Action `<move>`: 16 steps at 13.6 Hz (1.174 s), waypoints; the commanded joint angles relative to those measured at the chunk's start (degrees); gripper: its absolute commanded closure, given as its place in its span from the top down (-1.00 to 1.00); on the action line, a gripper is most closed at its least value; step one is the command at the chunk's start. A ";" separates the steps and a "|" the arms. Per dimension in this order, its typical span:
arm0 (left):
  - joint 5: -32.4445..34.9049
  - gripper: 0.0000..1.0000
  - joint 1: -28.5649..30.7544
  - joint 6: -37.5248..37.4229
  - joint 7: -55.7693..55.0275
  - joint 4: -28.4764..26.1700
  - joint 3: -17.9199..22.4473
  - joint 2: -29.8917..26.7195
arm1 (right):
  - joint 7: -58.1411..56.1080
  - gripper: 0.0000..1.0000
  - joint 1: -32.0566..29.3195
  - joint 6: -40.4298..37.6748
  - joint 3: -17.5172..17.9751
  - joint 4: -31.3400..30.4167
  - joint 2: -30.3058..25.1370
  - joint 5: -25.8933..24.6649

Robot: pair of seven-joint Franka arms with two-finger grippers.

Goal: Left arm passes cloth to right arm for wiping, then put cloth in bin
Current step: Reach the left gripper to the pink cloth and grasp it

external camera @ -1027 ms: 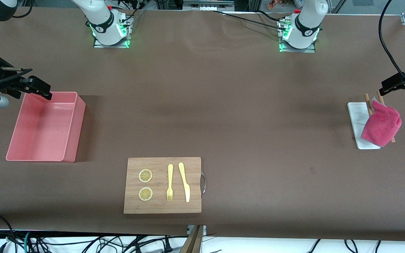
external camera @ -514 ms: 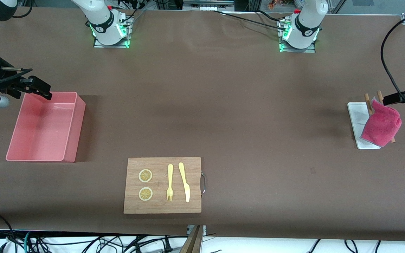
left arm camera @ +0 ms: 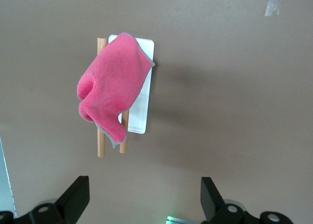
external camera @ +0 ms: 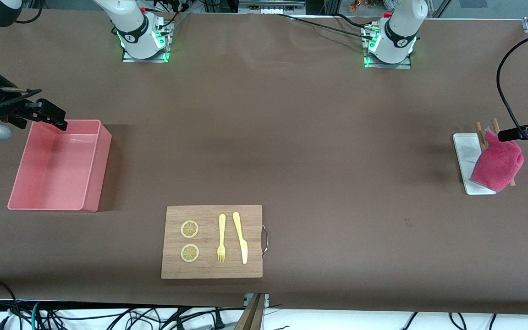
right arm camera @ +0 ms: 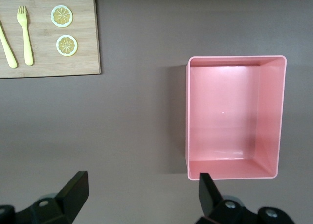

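The magenta cloth (external camera: 497, 166) hangs bunched over a two-stick wooden rack (external camera: 478, 130) on a small white tray (external camera: 463, 149) at the left arm's end of the table. My left gripper (external camera: 510, 134) hovers high above the cloth. In the left wrist view it (left arm camera: 144, 194) is open, with bare table between its fingers and the cloth (left arm camera: 110, 92) clear of them. The salmon-pink bin (external camera: 101, 169) stands empty at the right arm's end. My right gripper (external camera: 49, 114) hovers open over the bin's corner; in the right wrist view it (right arm camera: 142, 192) is beside the bin (right arm camera: 187, 116).
A wooden board (external camera: 212, 270) with a metal handle lies near the front camera at mid-table. It carries two lemon slices, a yellow fork and a yellow knife. It also shows in the right wrist view (right arm camera: 49, 70). A black cable loops above the cloth's end of the table.
My left gripper has come down but is still high above the cloth. The cloth, the bin and the right arm have not moved.
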 commanded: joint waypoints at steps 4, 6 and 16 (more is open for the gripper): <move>5.63 1.00 2.78 -0.38 5.67 1.19 -0.10 5.84 | -0.22 1.00 0.04 -0.60 0.04 1.50 0.66 -0.37; 5.73 1.00 4.98 0.75 8.21 0.93 -0.19 8.04 | -0.31 1.00 0.04 -0.86 0.04 1.50 0.66 -0.37; 0.20 0.99 12.98 9.19 21.84 0.76 -0.37 17.71 | -0.31 1.00 -0.05 -0.42 -0.05 1.50 0.75 -0.37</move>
